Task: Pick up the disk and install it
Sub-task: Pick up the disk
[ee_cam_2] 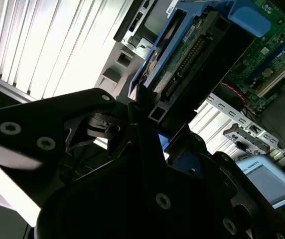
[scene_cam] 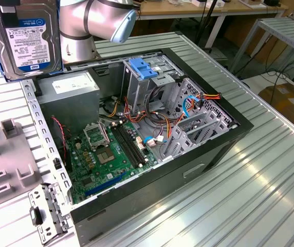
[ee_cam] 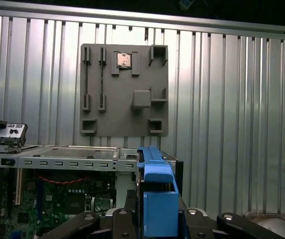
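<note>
The disk [scene_cam: 26,38] hangs high at the exterior view's far left, label facing the camera, light-blue carrier rails along its sides. It is above the table just outside the open computer case [scene_cam: 208,149]. In the second wrist view my gripper [ee_cam_2: 150,117] is shut on the disk [ee_cam_2: 182,57], whose circuit-board side and connector edge show. In the first wrist view the blue carrier end [ee_cam: 157,184] sits between the black fingers [ee_cam: 130,204] of the gripper [ee_cam: 157,216], over the case's rim.
The grey drive cage [scene_cam: 152,90] inside the case carries a broad blue latch piece [scene_cam: 143,68]. The green motherboard [scene_cam: 111,152] lies on the case floor amid loose cables. A grey fixture plate [ee_cam: 125,92] lies on the ribbed metal table [scene_cam: 270,190]. My arm [scene_cam: 93,20] stands behind the case.
</note>
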